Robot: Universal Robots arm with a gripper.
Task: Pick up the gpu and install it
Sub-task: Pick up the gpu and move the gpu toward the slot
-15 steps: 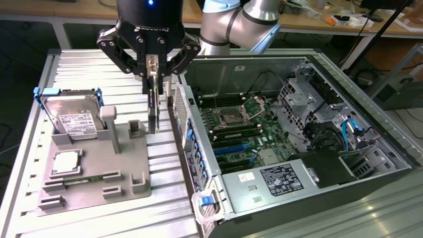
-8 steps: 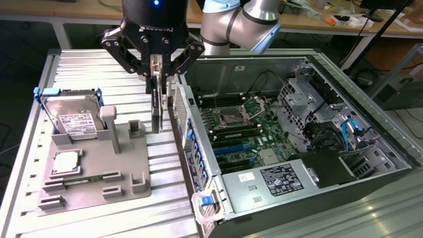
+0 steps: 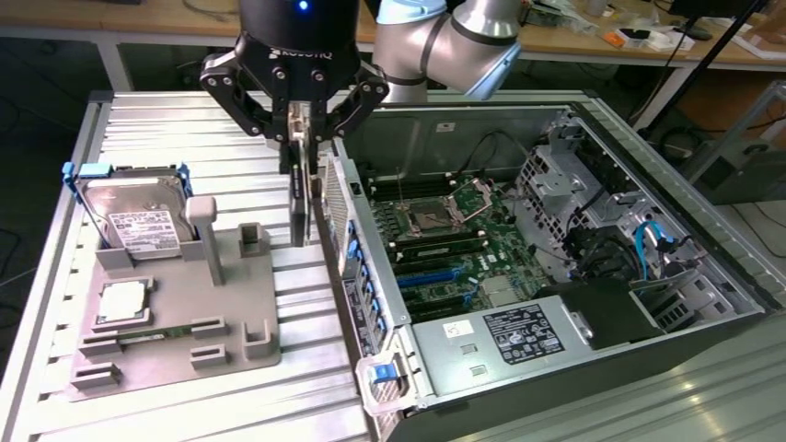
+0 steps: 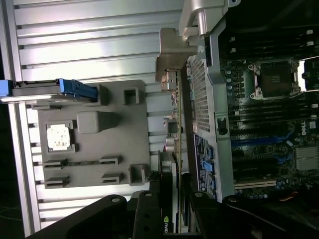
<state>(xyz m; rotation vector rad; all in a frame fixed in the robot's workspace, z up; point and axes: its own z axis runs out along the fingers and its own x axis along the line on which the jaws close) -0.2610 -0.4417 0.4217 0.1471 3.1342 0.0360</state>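
The gpu hangs edge-on as a narrow dark strip, lifted off the grey holder tray. My gripper is shut on its upper edge. The card hangs between the tray and the side wall of the open computer case, close to that wall. In the wrist view the gpu runs away from my gripper as a thin line, ending in its silver bracket. The motherboard with its blue slots lies inside the case, to the exterior view's right of the card.
On the tray stand a hard drive in a blue frame, a square processor chip and a slim memory stick. Inside the case are a power supply and drive cage with cables. The ribbed metal table lies beneath.
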